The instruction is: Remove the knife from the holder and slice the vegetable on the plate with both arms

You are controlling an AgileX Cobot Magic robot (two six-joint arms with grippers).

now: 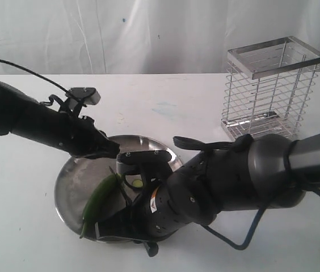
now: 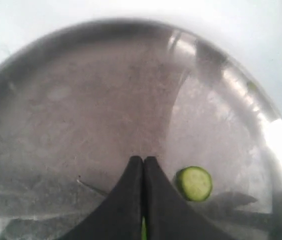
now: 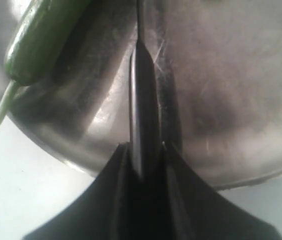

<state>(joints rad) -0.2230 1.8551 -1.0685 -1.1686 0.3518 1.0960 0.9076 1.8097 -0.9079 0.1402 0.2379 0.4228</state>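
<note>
Now: curved green vegetable; pale round slice.

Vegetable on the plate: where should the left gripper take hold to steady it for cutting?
Probably the vegetable at its thick middle, from above, jaws across its width: it lies flat, its stem end tapers thin, and the knife stands by the other end.

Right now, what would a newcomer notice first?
The big black right tool grips the knife over the steel plate, front centre. A long green vegetable lies on the plate's left side, one round cut slice near the shut left tool. The wire holder stands back right.
</note>
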